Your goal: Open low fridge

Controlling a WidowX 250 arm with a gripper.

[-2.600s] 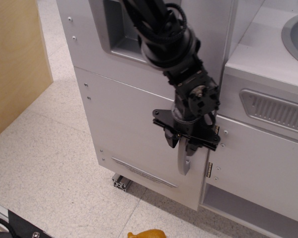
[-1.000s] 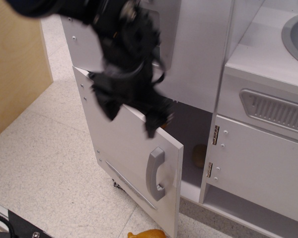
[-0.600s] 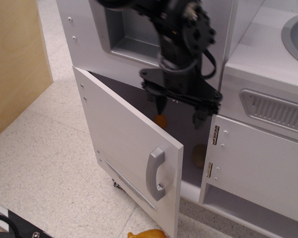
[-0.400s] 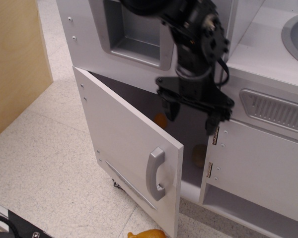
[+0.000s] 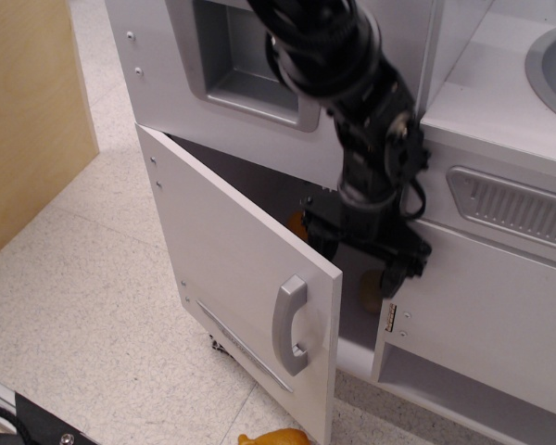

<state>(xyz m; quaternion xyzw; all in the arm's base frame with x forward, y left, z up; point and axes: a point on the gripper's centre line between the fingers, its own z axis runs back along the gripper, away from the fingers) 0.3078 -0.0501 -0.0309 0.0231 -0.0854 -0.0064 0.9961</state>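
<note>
Door of the low fridge (image 5: 232,269): we record it swung well open toward the near left, hinged on its left edge, its free right edge standing clear of the cabinet. Curved silver handle (image 5: 289,324) sits upright near that free edge, with a thin silver strip (image 5: 241,345) slanting below it. Behind the door we see the dim compartment (image 5: 352,306), holding two orange-brown items too dark to identify. Black gripper (image 5: 363,250) hangs in the opening, right of the door's top corner, its two fingers spread apart and holding nothing, touching neither door nor handle. Above, we list the grey panel with its recessed dispenser (image 5: 246,69); to the right, a white hinged cabinet door (image 5: 482,315).
</note>
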